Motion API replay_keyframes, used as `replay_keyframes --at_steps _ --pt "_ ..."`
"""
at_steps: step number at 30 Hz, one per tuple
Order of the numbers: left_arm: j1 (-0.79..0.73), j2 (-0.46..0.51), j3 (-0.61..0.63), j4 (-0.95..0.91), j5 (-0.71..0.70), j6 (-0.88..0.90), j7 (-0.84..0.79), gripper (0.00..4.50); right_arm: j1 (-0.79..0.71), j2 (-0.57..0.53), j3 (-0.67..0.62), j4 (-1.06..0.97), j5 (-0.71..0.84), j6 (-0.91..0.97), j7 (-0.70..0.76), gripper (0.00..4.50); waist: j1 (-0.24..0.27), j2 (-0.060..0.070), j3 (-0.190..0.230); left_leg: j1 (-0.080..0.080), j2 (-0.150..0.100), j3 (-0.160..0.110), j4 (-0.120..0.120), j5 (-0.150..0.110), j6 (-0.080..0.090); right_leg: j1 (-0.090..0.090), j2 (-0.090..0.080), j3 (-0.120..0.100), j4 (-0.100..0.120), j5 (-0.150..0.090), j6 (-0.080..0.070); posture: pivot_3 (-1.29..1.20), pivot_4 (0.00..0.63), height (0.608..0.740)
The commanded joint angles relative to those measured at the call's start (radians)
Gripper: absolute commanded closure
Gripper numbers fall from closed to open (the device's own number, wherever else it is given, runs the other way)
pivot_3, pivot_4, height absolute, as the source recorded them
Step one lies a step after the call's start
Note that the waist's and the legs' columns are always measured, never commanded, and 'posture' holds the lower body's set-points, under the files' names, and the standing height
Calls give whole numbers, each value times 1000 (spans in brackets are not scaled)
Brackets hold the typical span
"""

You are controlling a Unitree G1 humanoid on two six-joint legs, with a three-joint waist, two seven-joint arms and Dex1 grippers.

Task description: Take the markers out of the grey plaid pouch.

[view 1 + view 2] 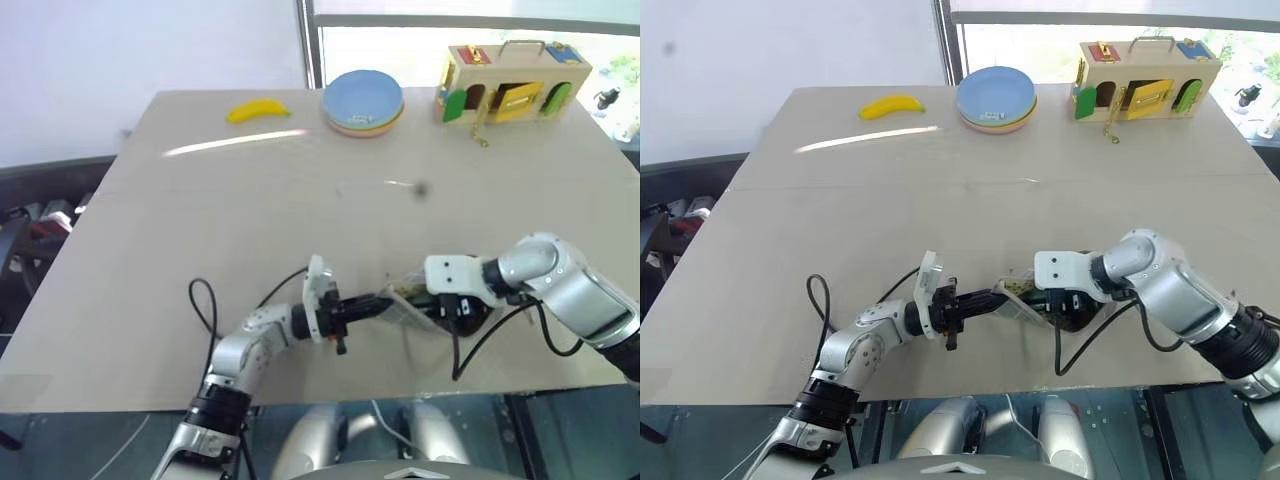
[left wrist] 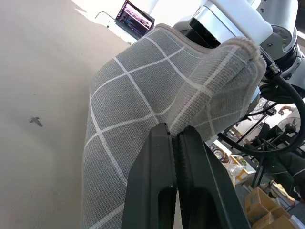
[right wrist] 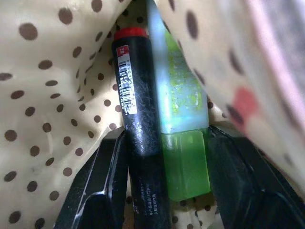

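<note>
The pouch is pinched by the left gripper; both markers are clamped between the right jaws. Lining could be snagged, or the green one dropped, on withdrawal.

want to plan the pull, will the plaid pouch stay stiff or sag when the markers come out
Probably floppy: the grey plaid pouch bulges and folds where the left gripper pinches it. Its lining drapes loosely around the markers, so it may collapse or drag along.

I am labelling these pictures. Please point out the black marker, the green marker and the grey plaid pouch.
black marker (image 3: 138, 119), right wrist view, on its barcode label.
green marker (image 3: 183, 167), right wrist view, on its green end.
grey plaid pouch (image 2: 143, 95), left wrist view, on its checked outer side.
</note>
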Motion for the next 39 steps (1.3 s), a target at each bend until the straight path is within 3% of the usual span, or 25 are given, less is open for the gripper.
replay_keyframes --at_steps 1,2,6,16,39 --pt "22 14 -2 -4 16 9 -6 4500 -12 -15 -86 -1 -13 1 -26 1610 0 0 0 0 0 0 0 0 0 0 0 0 0 0 0 0 150 740" --pt "22 17 -4 -1 23 5 -4 4500 -12 -15 -89 -5 -12 1 -25 1607 0 0 0 0 0 0 0 0 0 0 0 0 0 0 0 0 150 740" --pt "31 23 -5 2 34 -3 0 4500 1 -22 -98 -19 -12 11 -24 15 0 0 0 -1 0 0 0 0 0 -1 0 0 0 0 0 0 150 740" --pt "40 30 -7 -3 37 0 -2 4500 44 -96 -114 -41 2 30 16 15 1 0 0 -1 0 0 -1 0 0 -1 0 0 -1 0 0 0 150 740" --pt "35 24 6 -6 29 17 12 4500 53 -153 -33 36 -106 35 87 15 3 -1 -2 0 0 -1 -1 0 0 1 0 -1 -2 0 0 0 150 740"
